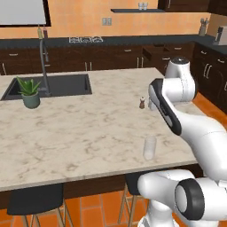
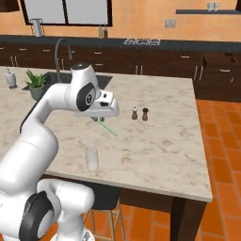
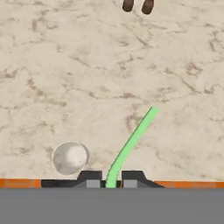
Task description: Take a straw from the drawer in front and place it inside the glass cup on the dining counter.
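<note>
Pincer (image 3: 111, 180) is clamped on one end of the straw (image 3: 131, 144), over the worktop (image 3: 52, 70). Looks light, thin and bendy, so gentle squeeze. Glass cup (image 3: 70, 157) probably tips easily.

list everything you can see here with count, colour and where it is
straw: 1, light green, pinched at its upper end by the gripper, hanging slanted over the dining counter
glass cup: 1, clear, upright near the counter's front edge
dining counter: 1, beige veined marble
shakers: 2, one pale-topped, one dark, side by side mid-counter
potted plant: 1, green in a grey-green pot, beside the sink
sink: 1, dark, set in the counter, with a faucet
drawer: 1, dark brown, pulled open in the back cabinets
stools: 2, black seats, under the counter's front edge
gripper: 1, dark fingertips, shut on the straw
arm: 1, white with dark joints
</note>
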